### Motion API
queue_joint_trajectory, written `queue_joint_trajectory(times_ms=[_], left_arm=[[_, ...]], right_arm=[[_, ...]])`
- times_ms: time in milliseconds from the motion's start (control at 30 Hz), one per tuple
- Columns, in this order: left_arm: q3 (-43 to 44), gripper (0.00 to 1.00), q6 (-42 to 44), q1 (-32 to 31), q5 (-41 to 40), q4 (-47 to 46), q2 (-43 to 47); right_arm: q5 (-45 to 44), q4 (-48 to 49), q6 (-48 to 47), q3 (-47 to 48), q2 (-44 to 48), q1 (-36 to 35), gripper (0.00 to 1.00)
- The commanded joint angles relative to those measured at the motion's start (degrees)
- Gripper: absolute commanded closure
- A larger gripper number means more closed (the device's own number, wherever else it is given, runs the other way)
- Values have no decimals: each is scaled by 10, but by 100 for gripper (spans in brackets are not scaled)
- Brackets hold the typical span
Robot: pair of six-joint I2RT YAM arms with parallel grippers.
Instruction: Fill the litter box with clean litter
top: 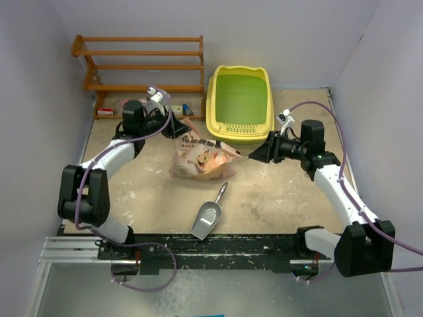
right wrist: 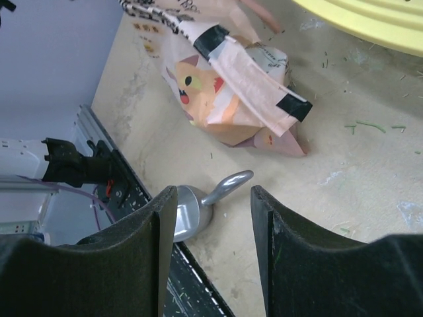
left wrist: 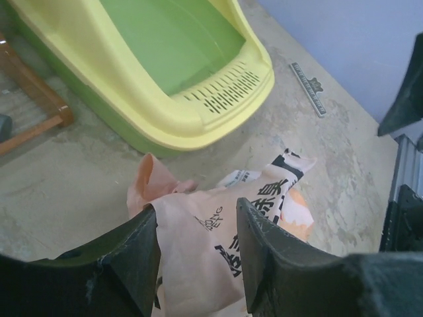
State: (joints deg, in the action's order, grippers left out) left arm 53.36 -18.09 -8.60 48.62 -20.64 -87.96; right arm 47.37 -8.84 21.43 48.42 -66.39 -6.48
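Top external view showed a gritty beige worktop (top: 277,198) between pale walls (top: 297,39): wooden rack (top: 142,66) back left, left end effector (left wrist: 197,210) parted over the crumpled pink bag (top: 198,158), metal scoop (top: 208,218) nearer, litter box (top: 241,131) at the back, right end effector (right wrist: 213,191) part open, gripping nothing.

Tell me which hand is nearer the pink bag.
Left. The left hand sits over the crumpled top of the bag, a finger on either side. The right hand is off the bag's right end, apart from it, by the litter box.
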Motion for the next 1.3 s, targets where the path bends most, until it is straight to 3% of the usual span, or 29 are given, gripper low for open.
queue_joint_trajectory(times_ms=[0,200,333,400,500,600,667,867,1100,1267], left_arm=[[111,49,96,-12,-31,134,-50],[178,53,110,-14,-30,177,-104],[136,83,62,-14,-6,76,-80],[68,99,28,-14,-5,-34,-40],[-48,100,-20,-13,-6,-225,30],[-191,100,-76,-14,-14,-569,65],[-246,100,-137,-8,-33,-727,46],[-244,100,-131,-31,14,-738,55],[-176,100,-158,-35,73,-738,109],[-164,100,-161,-35,97,-738,126]], right_arm=[[-6,1,-11,-5,16,-4,49],[-10,8,-13,-16,17,-4,49],[-15,10,-15,-22,20,-4,50],[-12,12,-13,-27,21,-4,50],[-5,28,-6,-37,21,-4,50],[21,72,18,-48,15,-4,50],[43,101,36,-50,4,-4,50],[87,141,58,-38,-39,-5,49],[109,162,53,-8,-82,-12,48],[129,232,79,9,-113,-35,47]])
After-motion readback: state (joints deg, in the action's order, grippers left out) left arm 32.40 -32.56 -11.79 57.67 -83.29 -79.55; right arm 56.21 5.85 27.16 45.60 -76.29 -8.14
